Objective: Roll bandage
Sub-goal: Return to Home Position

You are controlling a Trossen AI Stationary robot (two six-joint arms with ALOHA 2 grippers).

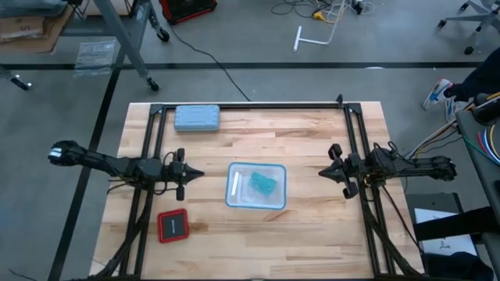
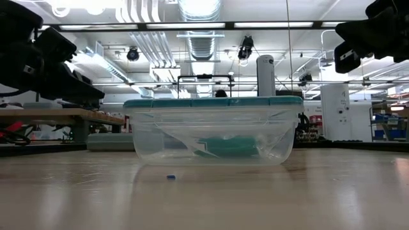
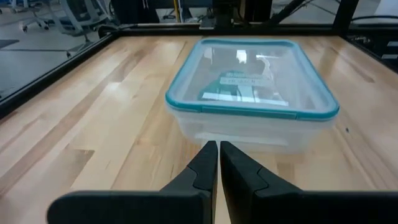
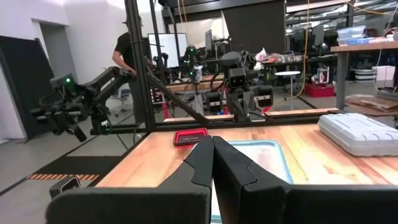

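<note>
Seen from above, the clear box (image 1: 256,165) sits at the centre of the worktop (image 1: 312,234) with the teal bandage (image 1: 262,185) inside it, apparently packed away. The left tool (image 1: 195,173) at centre left and the right tool (image 1: 324,172) at centre right point at the box from either side. Both are well apart from it, a pose that reads as arms parked with the job not yet begun. A grey-blue case (image 1: 197,118) lies at the worktop's upper left and a red-edged square (image 1: 173,225) at lower left, neither in the way.

At worktop height, the teal lid (image 2: 211,102) lies flat across the box in mid-frame. The bandage shows low inside, wrapped in a clear bag (image 2: 185,137), and the arms hang dark in the upper corners.

The left wrist view shows that arm's 2 fingers (image 3: 202,167) clenched on nothing, the box ahead.

The right wrist view shows its fingers (image 4: 200,163) likewise clenched and empty. A person (image 4: 127,43) stands in the room beyond, upper left.
</note>
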